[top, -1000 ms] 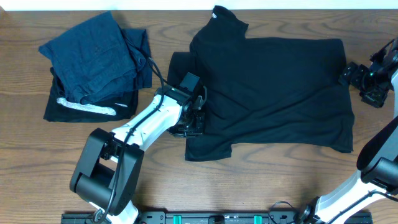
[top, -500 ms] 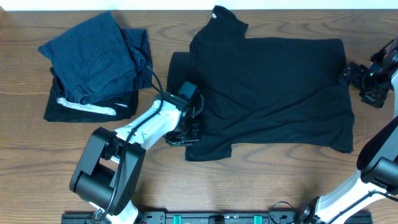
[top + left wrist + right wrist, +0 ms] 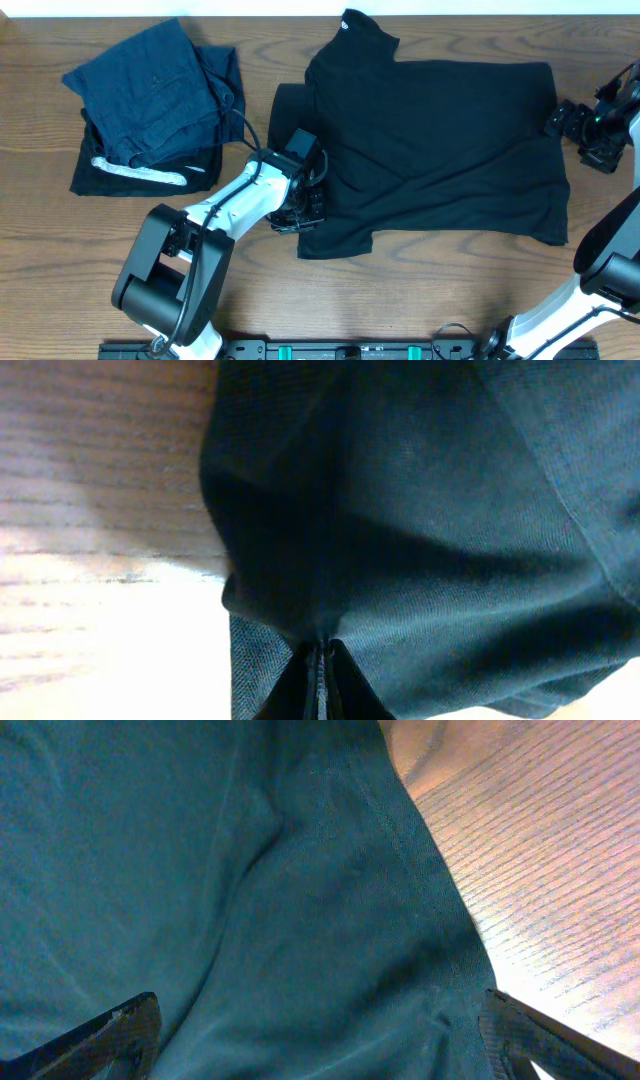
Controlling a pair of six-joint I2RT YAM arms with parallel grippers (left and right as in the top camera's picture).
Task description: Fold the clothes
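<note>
Black top (image 3: 440, 140) spread flat on tabletop (image 3: 420, 300), left pincer (image 3: 300, 205) clamped on its left edge.
Judged step: pull the pinched edge outward, away from the body. Lift low, pull evenly, and keep the far side flat so no bunching. Top lies centre, collar at the left side. Left pincer is together on a tuck of fabric; right pincer (image 3: 565, 120) stands wide apart at the top's right edge, holding nothing. Navy garments (image 3: 150, 90) are well apart, left.

Left gripper (image 3: 298, 212) clamped (arm bent); right gripper (image 3: 556, 118) spread wide.
</note>
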